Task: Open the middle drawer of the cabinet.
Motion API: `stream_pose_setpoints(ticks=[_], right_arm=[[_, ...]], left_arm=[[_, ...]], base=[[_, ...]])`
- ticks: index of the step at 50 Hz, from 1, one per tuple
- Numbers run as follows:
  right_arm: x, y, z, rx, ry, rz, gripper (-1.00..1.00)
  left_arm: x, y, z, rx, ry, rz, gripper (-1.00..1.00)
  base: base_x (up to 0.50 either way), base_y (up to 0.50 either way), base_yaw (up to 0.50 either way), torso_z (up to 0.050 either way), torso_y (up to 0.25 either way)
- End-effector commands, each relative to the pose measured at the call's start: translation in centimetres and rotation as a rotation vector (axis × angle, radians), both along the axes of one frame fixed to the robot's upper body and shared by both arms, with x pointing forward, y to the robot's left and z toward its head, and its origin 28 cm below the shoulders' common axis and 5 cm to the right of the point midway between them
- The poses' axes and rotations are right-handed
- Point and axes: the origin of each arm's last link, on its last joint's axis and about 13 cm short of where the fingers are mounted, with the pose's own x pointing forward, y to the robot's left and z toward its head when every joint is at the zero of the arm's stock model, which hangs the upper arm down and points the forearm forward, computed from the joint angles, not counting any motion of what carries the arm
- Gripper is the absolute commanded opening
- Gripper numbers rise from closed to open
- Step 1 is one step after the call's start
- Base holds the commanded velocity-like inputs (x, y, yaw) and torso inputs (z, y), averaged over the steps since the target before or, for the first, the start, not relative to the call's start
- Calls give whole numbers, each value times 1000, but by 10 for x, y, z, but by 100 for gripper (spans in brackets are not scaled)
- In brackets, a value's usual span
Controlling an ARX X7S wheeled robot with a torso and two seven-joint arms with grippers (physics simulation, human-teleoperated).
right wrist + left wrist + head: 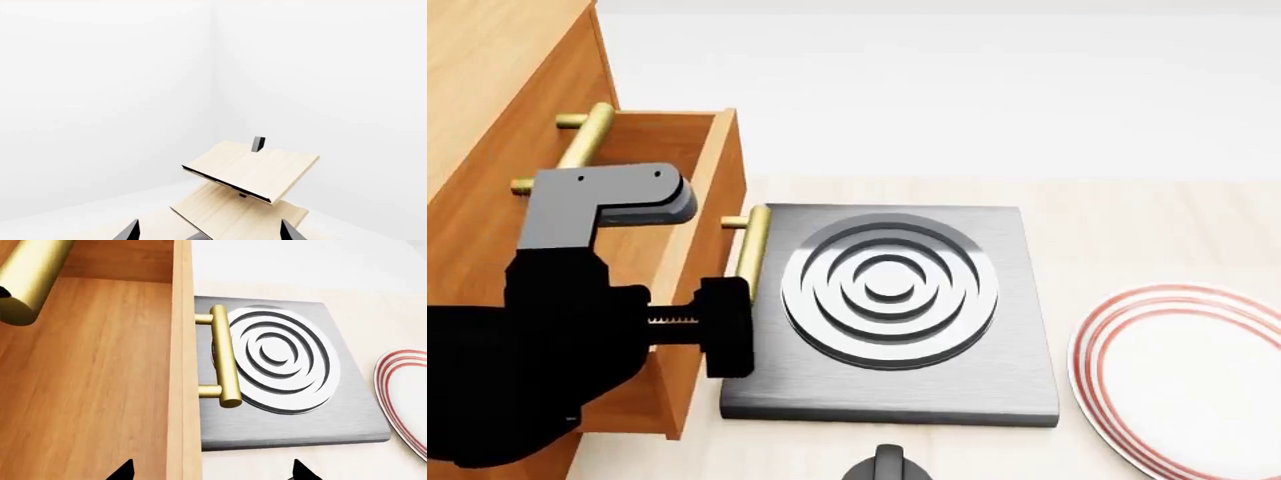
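Observation:
The cabinet (494, 90) stands at the left in the head view. Its middle drawer (701, 230) is pulled out toward the hotplate, and its brass bar handle (747, 250) hangs over the hotplate's edge. The handle of the like drawer above (581, 145) stays back on the cabinet front. My left gripper (694, 325) is beside the pulled-out drawer, below its handle. In the left wrist view this gripper (213, 472) is open, its tips either side of the drawer's front panel (183, 365) and short of the handle (225, 357). My right gripper (208, 232) is open and holds nothing.
A grey hotplate (894, 310) with concentric rings lies right in front of the drawer. A red-rimmed white plate (1188, 375) sits to its right. A dark rounded part (888, 465) shows at the head view's bottom edge. The right wrist view faces a pale wooden rack (247, 180) and white walls.

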Motion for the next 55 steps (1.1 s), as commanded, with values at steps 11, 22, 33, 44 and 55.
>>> stream_pose_setpoints(ticks=[11,22,33,44,55], right_arm=[[-1,0,1,0,-1,0,100],[-1,0,0,1,0,-1,100],[0,0,0,1,1,1,100],[0,-1,-1,4,2,1,100],[-1,-1,0,3,0,0,100]], left_arm=[[-3,-21,2,-53,14,-74,100],[-4,-29,2,-65,14,-92,100],[-4,-32,3,-71,16,-98,100],[-6,-40,4,-78,14,-118,100],[-9,-54,7,-87,10,-156,100]], base=[[0,0,0,0,0],[0,0,0,0,0],[0,0,0,0,0],[0,0,0,0,0],[0,0,0,0,0]])
